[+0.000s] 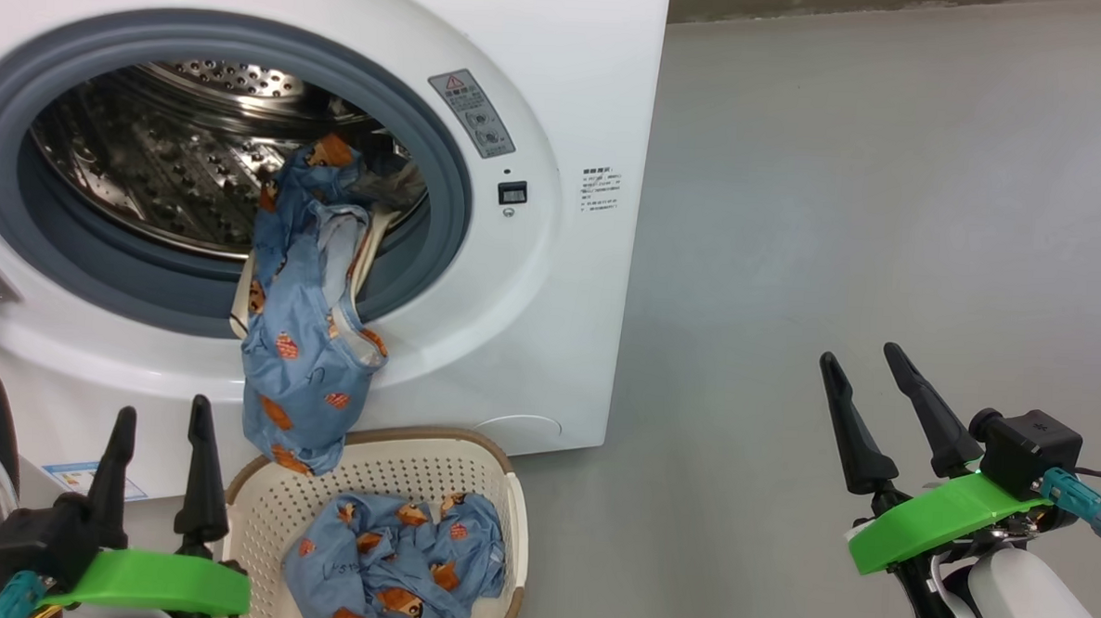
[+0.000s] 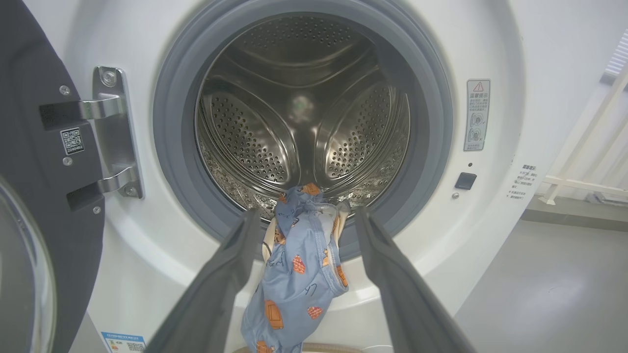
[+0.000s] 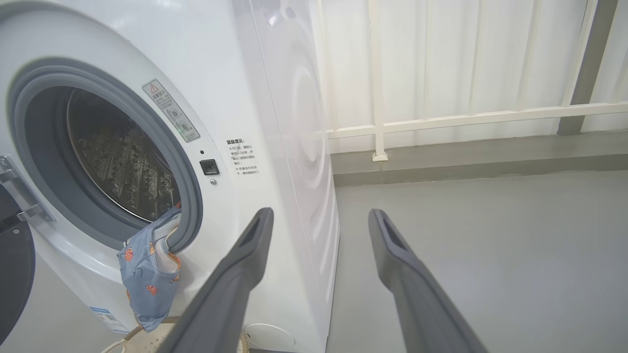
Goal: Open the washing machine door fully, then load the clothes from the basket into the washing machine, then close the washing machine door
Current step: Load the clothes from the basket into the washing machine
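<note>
- Left gripper (image 1: pixel 163 406) and right gripper (image 1: pixel 860 353): fingers spread, empty;
- Light blue printed garment (image 1: pixel 302 363) hangs half out of white front-loading washing machine (image 1: pixel 580 59), over cream perforated basket (image 1: pixel 515 521); likely slides out;
- Closing black-rimmed round door (image 2: pixel 24 122) now would pinch it.
</note>
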Controlling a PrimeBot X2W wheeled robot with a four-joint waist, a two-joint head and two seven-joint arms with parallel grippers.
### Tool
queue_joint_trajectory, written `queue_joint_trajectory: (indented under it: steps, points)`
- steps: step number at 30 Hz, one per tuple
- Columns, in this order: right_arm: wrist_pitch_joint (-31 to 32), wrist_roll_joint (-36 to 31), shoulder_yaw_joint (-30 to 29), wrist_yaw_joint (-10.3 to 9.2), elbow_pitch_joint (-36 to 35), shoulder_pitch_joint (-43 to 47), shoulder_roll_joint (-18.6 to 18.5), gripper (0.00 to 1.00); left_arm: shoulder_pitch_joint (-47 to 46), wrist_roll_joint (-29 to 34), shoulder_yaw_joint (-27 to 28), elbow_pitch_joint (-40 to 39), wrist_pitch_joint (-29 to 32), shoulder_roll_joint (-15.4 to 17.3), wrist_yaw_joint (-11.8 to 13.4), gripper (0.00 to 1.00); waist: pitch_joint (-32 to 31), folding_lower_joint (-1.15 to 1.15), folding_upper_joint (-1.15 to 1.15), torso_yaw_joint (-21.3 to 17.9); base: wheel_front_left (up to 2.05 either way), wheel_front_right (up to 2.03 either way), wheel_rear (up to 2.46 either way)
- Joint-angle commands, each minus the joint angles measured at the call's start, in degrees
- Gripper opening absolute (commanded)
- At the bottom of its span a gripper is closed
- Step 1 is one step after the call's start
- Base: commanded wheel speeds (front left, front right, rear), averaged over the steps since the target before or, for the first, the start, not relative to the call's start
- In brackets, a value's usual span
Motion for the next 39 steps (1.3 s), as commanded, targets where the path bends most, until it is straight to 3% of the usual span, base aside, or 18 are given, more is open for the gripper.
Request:
queue_joint_trajectory:
  steps: [1, 30, 39]
  points:
    - [-0.5, -0.9, 0.5, 0.32, -1.5, 0.2, -0.9, 1.00, -0.2, 0.6, 1.9, -2.2, -0.4, 0.5, -0.2, 1.00, 0.2, 0.00, 0.00, -0.1, 0.00, 0.00, 0.00]
    - [-0.5, -0.8, 0.6, 0.32, -1.0, -0.7, -0.4, 1.00, -1.3, 0.0, 1.6, -2.0, -0.4, -0.1, -0.2, 1.00, 1.9, 0.00, 0.00, -0.5, 0.00, 0.00, 0.00]
    - [-0.5, -0.8, 0.8, 0.32, -1.5, -1.2, -0.1, 1.00, -2.5, -1.4, 0.0, 2.5, -0.4, 1.0, -0.2, 1.00, 4.0, 0.00, 0.00, -1.6, 0.00, 0.00, 0.00]
